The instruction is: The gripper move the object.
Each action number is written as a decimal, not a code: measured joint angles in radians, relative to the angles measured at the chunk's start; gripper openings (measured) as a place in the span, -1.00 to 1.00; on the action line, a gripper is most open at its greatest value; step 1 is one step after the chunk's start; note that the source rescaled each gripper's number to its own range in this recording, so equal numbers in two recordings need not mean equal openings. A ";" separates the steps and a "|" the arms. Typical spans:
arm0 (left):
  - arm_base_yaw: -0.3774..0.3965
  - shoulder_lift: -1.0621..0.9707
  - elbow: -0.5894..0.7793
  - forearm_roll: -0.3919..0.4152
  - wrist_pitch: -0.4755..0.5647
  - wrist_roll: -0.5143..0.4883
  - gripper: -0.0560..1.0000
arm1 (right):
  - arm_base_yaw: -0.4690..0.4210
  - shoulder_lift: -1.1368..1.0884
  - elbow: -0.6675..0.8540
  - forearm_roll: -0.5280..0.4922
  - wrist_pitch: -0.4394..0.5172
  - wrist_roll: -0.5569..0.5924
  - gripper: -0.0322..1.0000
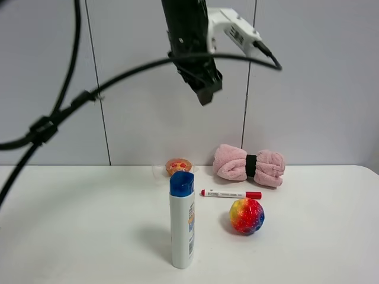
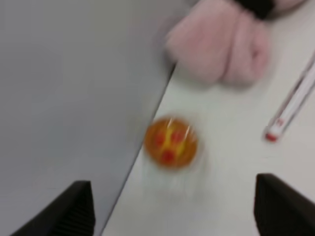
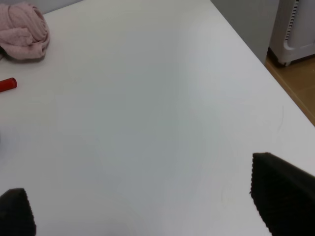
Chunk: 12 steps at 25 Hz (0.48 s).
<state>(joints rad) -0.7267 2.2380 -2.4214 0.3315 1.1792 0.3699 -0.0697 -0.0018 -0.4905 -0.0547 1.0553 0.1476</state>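
Observation:
The white marker pen with a red cap (image 1: 231, 194) lies flat on the white table (image 1: 71, 225), behind the rainbow ball and right of the bottle. My left gripper (image 1: 205, 92) hangs high above the table's back edge, well above the pen. In the left wrist view its fingers (image 2: 74, 209) stand wide apart and empty, with the blurred pen (image 2: 293, 103) off to one side. My right gripper (image 3: 147, 206) is open and empty over bare table, with the pen's red cap (image 3: 7, 84) and the pink towel at the frame edge. The right gripper is out of the exterior view.
A white blue-capped bottle (image 1: 182, 228) stands upright at the front. A rainbow ball (image 1: 247, 216) sits right of it. A rolled pink towel (image 1: 249, 165) and a small orange object (image 1: 179, 166) lie by the back wall. Black cables (image 1: 53, 121) hang on the left. The table's edge (image 3: 246, 46) shows.

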 joint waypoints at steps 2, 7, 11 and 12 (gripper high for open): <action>0.018 -0.064 0.000 0.034 0.023 -0.096 0.69 | 0.000 0.000 0.000 0.000 0.000 0.000 1.00; 0.081 -0.232 0.000 0.022 0.031 -0.273 0.71 | 0.000 0.000 0.000 0.000 0.000 0.000 1.00; 0.166 -0.366 0.053 -0.059 0.032 -0.302 0.71 | 0.000 0.000 0.000 0.000 0.000 0.000 1.00; 0.190 -0.405 0.093 -0.069 0.032 -0.302 0.71 | 0.000 0.000 0.000 0.000 0.000 0.000 1.00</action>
<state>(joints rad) -0.5365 1.8331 -2.3288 0.2629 1.2115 0.0681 -0.0697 -0.0018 -0.4905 -0.0547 1.0553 0.1476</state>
